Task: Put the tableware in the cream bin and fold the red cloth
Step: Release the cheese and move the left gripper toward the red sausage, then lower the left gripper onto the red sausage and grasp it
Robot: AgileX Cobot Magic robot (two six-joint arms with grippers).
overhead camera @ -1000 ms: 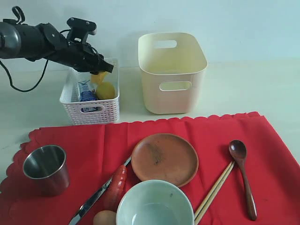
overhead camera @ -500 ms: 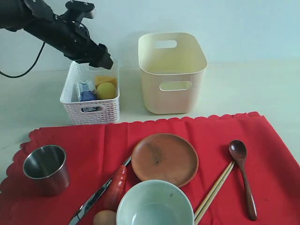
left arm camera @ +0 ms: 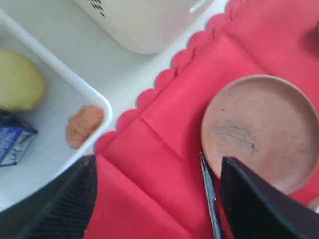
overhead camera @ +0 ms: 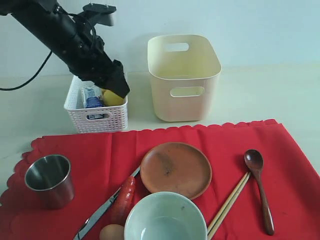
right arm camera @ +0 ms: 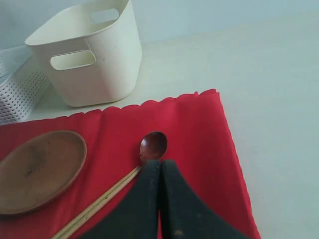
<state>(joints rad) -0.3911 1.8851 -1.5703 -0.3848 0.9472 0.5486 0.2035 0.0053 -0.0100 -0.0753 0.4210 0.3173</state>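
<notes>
While the red cloth (overhead camera: 220,137) lies spread flat across the near side of the table (overhead camera: 280,95), its scalloped edge facing the bins, every dish and utensil sits on top of it. The round brown plate (overhead camera: 175,169) is at the middle. The pale green bowl (overhead camera: 165,217) is just in front of the plate, their rims overlapping in the exterior view. The knife (overhead camera: 100,212) slants out from under the plate's left edge, with a red sausage (overhead camera: 124,199) alongside it and an egg (overhead camera: 111,233) at the frame's lower edge. The steel cup (overhead camera: 47,175) stands upright near the cloth's left edge. To the right of the plate lie the wooden chopsticks (overhead camera: 229,204), side by side, with the dark wooden spoon (overhead camera: 260,185) just beyond them.

The cream bin (overhead camera: 182,75) stands upright on the bare table behind the cloth, near its rear edge. To the bin's left is a white lattice basket (overhead camera: 95,117), which holds a lemon (overhead camera: 112,98), a blue-and-white carton (overhead camera: 92,97) and an orange lump (left arm camera: 84,125).

The left gripper (overhead camera: 120,85) hangs over the basket's corner nearest the bin, its fingers spread wide and holding nothing. The wrist view between them takes in the basket's corner, the cloth's edge, the knife tip and the plate. The right gripper (right arm camera: 159,169) is well short of the spoon's bowl, pointing towards it from the near side, its fingers pressed together with nothing between them.
</notes>
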